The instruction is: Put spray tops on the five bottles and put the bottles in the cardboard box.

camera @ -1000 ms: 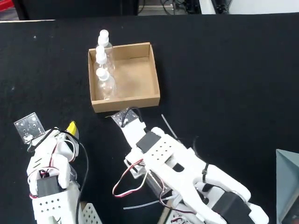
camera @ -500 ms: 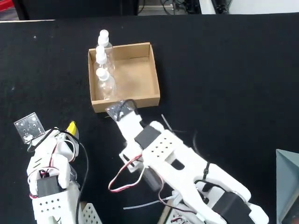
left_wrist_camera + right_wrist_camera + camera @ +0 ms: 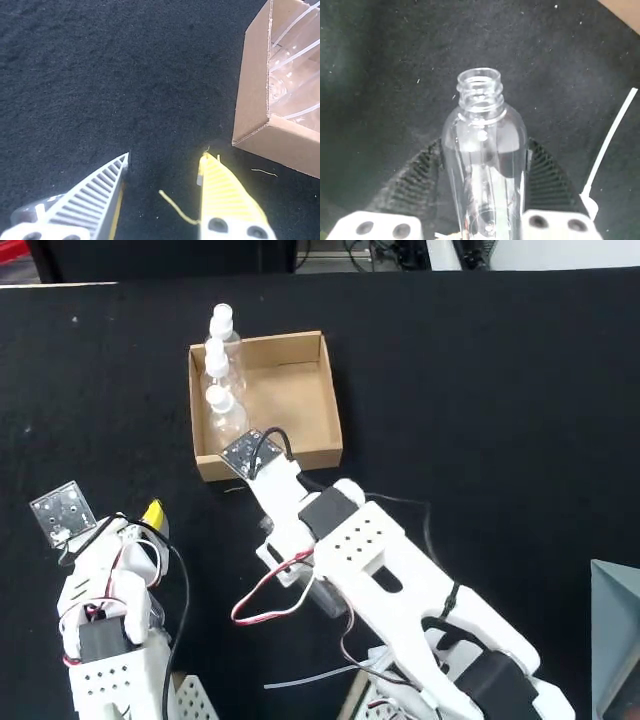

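Right arm [image 3: 360, 550] has swung toward the box [image 3: 332, 405], uncapped bottle [image 3: 485, 150] clenched between its jaws.

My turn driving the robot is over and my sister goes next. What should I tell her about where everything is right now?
Left gripper: open, empty, over the table by a corner of the box.
Right gripper: shut on a bottle with no top.
Done: three bottles with tops stand in the box along one wall.
Left: top the held bottle, box it, then do the fifth. A white tube, probably a spray top's, lies on the table beside the held bottle.
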Controlling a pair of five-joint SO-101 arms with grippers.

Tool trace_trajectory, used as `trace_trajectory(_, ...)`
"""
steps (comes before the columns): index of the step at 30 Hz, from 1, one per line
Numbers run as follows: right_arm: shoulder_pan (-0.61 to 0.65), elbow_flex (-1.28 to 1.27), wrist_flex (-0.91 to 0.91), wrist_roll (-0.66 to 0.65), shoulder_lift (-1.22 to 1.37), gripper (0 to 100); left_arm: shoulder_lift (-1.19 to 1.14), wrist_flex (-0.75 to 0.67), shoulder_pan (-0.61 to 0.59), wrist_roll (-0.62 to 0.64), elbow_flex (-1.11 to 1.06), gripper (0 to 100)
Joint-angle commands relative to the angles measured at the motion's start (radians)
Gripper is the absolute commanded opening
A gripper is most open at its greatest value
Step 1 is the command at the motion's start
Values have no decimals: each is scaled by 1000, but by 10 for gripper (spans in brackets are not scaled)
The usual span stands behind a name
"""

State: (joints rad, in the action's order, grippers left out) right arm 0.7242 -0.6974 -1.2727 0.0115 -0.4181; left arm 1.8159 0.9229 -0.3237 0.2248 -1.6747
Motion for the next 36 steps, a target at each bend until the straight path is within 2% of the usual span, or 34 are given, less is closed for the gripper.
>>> trace_trajectory(1,-29,81,-11,-15,-88,130,14,-5,-5,-6,-25,209)
trace_trajectory(9,-204,64,-8,-15,-334,130,12,-5,2,-8,-25,209)
trace_trajectory(13,-250,-7,14,-17,-438,130,12,-5,4,-8,-25,211)
trace_trajectory(23,-482,-73,44,-17,-562,130,12,-6,5,-8,-25,213)
trace_trajectory(29,-615,-188,219,-17,-562,130,12,-5,41,-8,-25,210)
trace_trajectory(36,-671,-332,460,-17,-561,130,12,-5,42,-8,-25,210)
